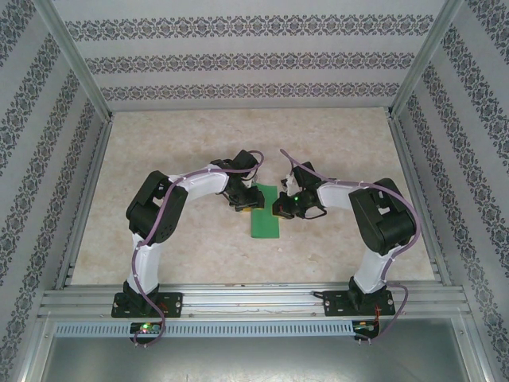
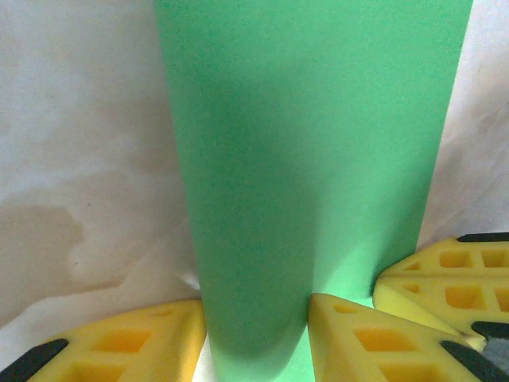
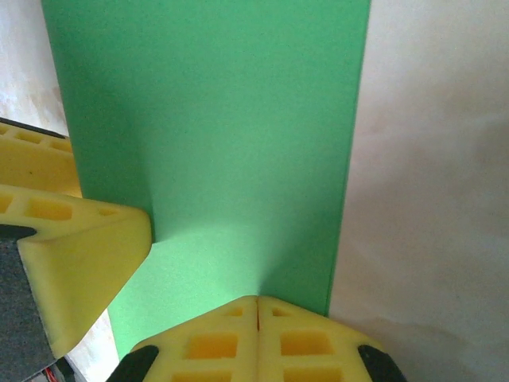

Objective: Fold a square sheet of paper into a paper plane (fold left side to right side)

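The square sheet of paper [image 1: 266, 223], bright green, lies mid-table doubled over into a narrow rectangle, not a pointed paper plane. Its rounded, uncreased fold [image 2: 254, 239] bulges up between my left gripper's [image 2: 256, 306] yellow fingers [image 2: 119, 342], which touch it on both sides. The left gripper [image 1: 243, 200] sits at the sheet's far left end. My right gripper [image 1: 280, 207] is at the sheet's right edge. In the right wrist view its fingers meet with no gap, and the gripper [image 3: 258, 301] rests tip-down on the green sheet [image 3: 215, 119]. Whether paper is pinched there is hidden.
Both grippers work close together: a right finger [image 2: 445, 282] shows beside the left gripper, and a left finger [image 3: 79, 247] beside the right one. The beige marbled table [image 1: 159, 159] is walled by an aluminium frame [image 1: 238, 298] and patterned panels.
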{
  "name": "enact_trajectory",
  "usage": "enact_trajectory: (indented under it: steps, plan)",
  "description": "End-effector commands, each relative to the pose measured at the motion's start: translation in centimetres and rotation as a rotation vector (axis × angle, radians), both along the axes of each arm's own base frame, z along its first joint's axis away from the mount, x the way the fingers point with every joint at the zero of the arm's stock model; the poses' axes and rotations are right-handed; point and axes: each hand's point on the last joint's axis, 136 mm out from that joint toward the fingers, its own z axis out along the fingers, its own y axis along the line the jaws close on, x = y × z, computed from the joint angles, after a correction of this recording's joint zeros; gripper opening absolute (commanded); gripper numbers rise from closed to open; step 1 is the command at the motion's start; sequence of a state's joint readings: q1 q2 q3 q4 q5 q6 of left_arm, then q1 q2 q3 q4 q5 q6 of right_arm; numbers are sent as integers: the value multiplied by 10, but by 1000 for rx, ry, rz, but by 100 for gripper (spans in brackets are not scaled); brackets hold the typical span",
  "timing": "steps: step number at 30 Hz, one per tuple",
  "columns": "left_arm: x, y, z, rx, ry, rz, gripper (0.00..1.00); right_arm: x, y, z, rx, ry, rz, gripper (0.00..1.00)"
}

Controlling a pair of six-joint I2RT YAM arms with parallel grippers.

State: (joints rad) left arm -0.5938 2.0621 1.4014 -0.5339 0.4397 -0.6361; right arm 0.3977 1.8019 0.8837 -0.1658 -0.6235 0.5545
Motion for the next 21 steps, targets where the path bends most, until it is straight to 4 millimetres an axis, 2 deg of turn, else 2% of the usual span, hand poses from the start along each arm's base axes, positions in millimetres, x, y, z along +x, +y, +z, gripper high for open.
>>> enact_trajectory:
  steps: [1,8,16,21]
  plan:
    - [-32,12,-65,103,131,-18,42,-6,0,-11,-34,38,9,2]
    - [-22,15,-45,99,56,-9,45,-15,-9,-28,-93,79,20,0]
    - [-1,26,13,58,-101,5,60,-19,-17,-37,-142,97,26,0]
    - [6,36,50,62,-211,2,60,-21,-20,-39,-159,102,27,0]
